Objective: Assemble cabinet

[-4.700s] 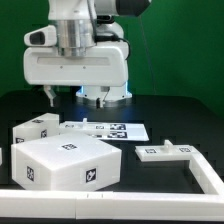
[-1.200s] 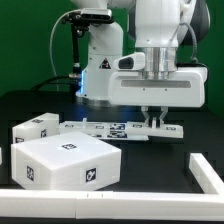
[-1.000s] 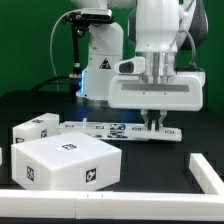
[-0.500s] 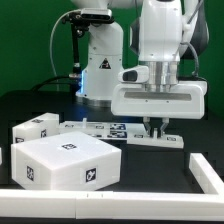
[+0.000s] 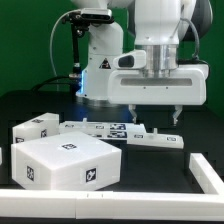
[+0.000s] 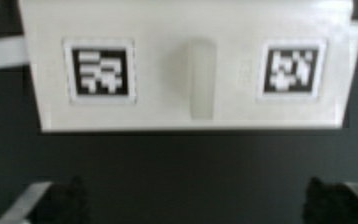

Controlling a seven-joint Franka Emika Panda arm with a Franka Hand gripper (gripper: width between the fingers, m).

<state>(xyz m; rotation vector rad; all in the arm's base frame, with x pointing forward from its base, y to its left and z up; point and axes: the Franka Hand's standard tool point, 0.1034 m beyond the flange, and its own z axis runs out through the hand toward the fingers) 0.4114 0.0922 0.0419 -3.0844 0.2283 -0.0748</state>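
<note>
01 | hovering over cabinet panel [image 5: 160,140] lying just beside marker board [image 5: 100,128], exterior view's right | holding gripper [image 5: 157,118] wide apart, gripping nothing

A black desk [image 5: 202,135] is shown. Directly beneath the claw [image 5: 159,118], a flat white panel [image 5: 155,139] bearing two square tags is laid on it. Toward the exterior view's left of the claw, the marker board [image 5: 100,128] is laid flat. Beyond it a small white block [image 5: 35,130] is seen, and nearer the camera a large white box [image 5: 68,160].
</note>
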